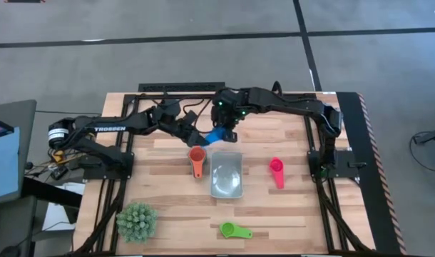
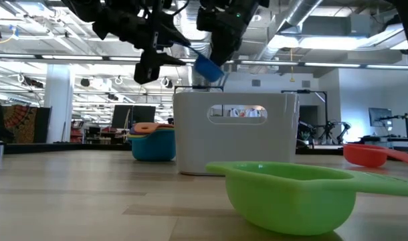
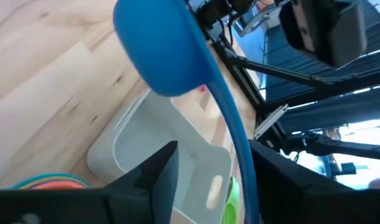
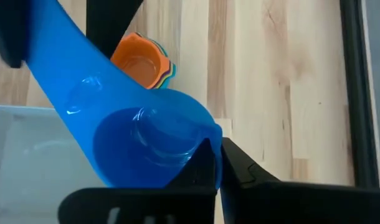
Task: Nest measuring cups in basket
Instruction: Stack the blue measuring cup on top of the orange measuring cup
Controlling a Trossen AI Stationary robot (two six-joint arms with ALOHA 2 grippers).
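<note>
Both arms meet in the air at the far side of the worktop [image 1: 274,214], just beyond the pale grey basket [image 1: 227,175], with the blue measuring cup [image 1: 216,135] between them. The right claw [image 4: 216,163] is pinched tight on the rim of the blue cup's bowl. The left claw [image 3: 212,163] has its fingers on either side of the cup's handle, parted with daylight around it, so I cannot tell if it grips at all; it looks like a hand-over in progress.

The basket looks empty from above, so nothing is placed in it yet. Just left of it sits a nested stack with the orange cup [image 1: 197,158] on top; teal and yellow edges peek out beneath, though how many cups are in it is hard to judge. The pink cup [image 1: 277,171] lies alone right of the basket, and the green cup [image 1: 232,230] lies alone at the near edge.

So by my reckoning, 3 cups are yet to be nested, and the stack has yet to go in the basket.
</note>
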